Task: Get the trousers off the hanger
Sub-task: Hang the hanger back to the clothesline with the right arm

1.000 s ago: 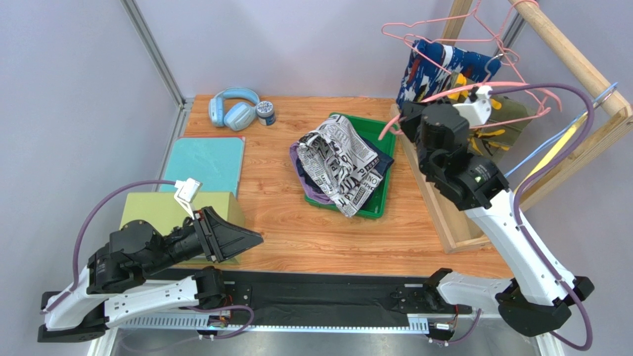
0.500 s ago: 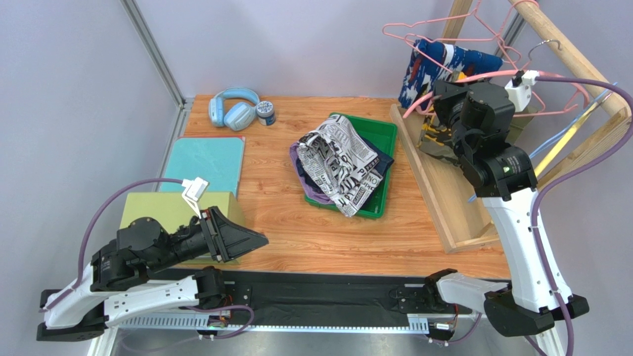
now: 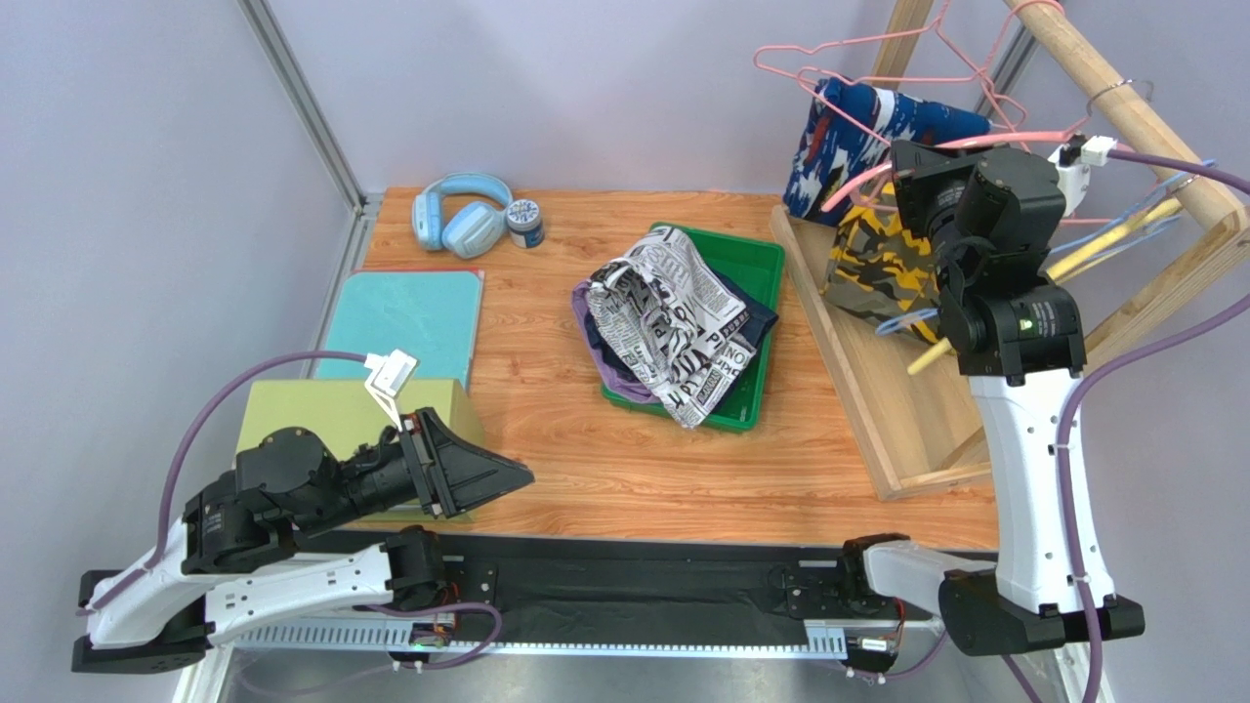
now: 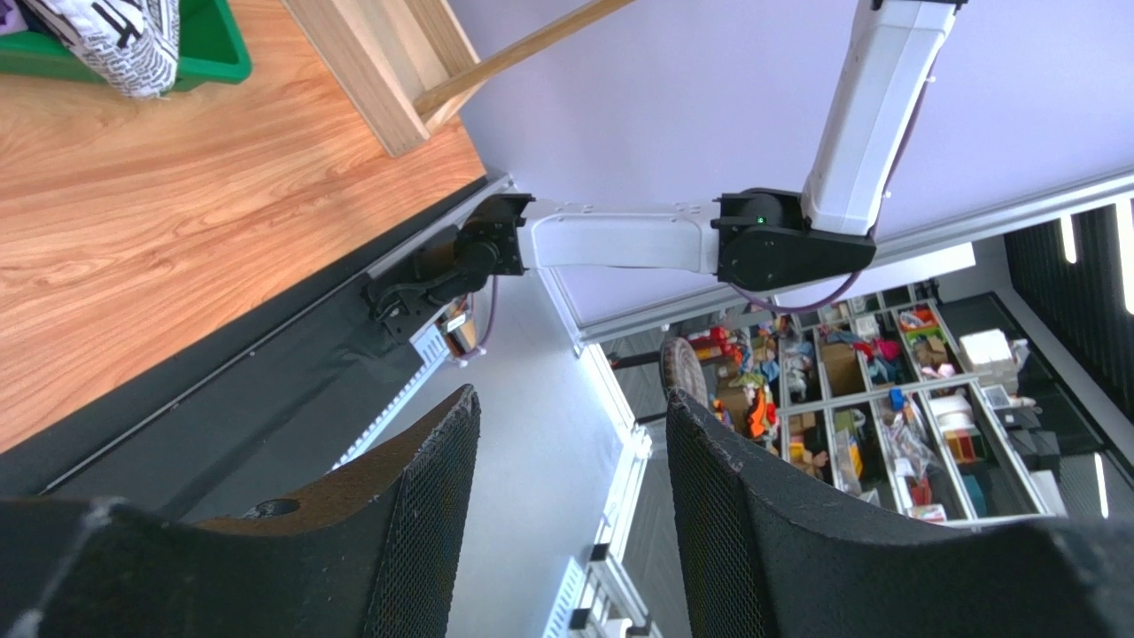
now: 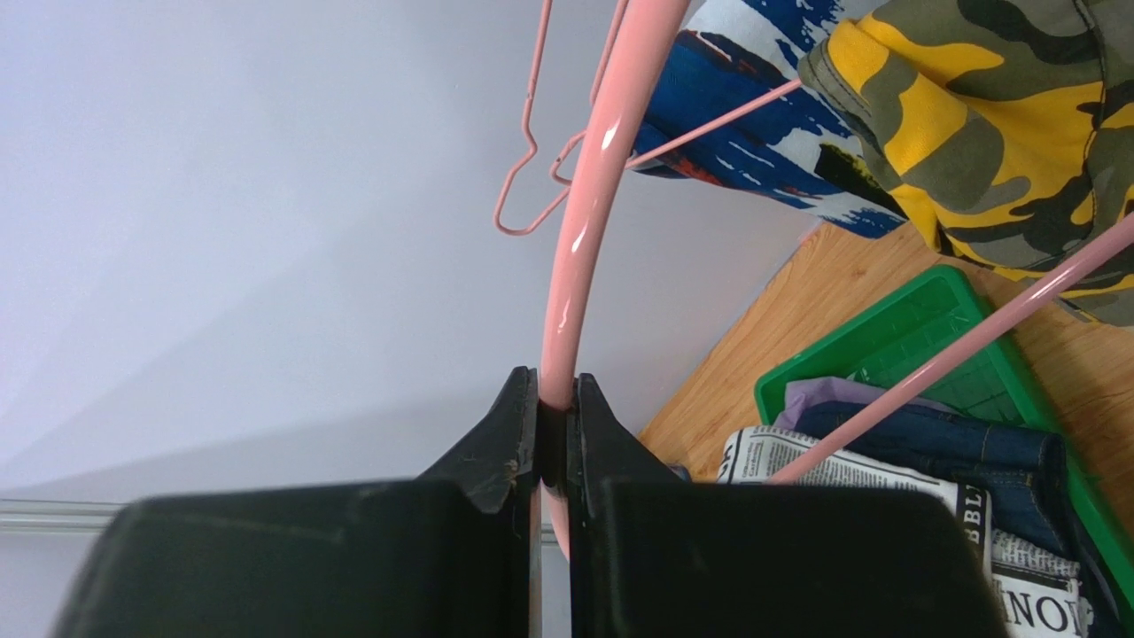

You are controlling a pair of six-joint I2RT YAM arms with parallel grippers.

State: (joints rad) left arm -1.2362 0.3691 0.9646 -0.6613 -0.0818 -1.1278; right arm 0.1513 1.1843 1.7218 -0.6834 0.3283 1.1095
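My right gripper (image 3: 900, 173) (image 5: 557, 394) is shut on a pink hanger (image 3: 954, 151) (image 5: 588, 226) up by the wooden rack. Yellow-olive camouflage trousers (image 3: 875, 258) (image 5: 992, 126) hang from another hanger. Blue-white-red print trousers (image 3: 863, 129) (image 5: 740, 96) hang behind them. Newsprint trousers (image 3: 668, 315) (image 5: 852, 468) lie on top of denim trousers (image 3: 751, 314) (image 5: 961, 444) and purple trousers (image 3: 589, 331) (image 5: 832, 395) in a green tray (image 3: 760, 261) (image 5: 905, 332). My left gripper (image 3: 508, 476) (image 4: 567, 415) is open and empty, low at the near left.
The wooden rack (image 3: 1137, 110) with its base board (image 3: 866, 388) stands at the right, with bare pink wire hangers (image 3: 866, 59) and blue and yellow hangers (image 3: 1123, 242). Blue headphones (image 3: 462, 213), a small jar (image 3: 525, 223), a teal mat (image 3: 404, 322) and an olive box (image 3: 330, 415) sit left.
My right arm has risen and swung right and back with the pink hanger held, leaving the camouflage trousers in fuller view. The left arm has barely moved.
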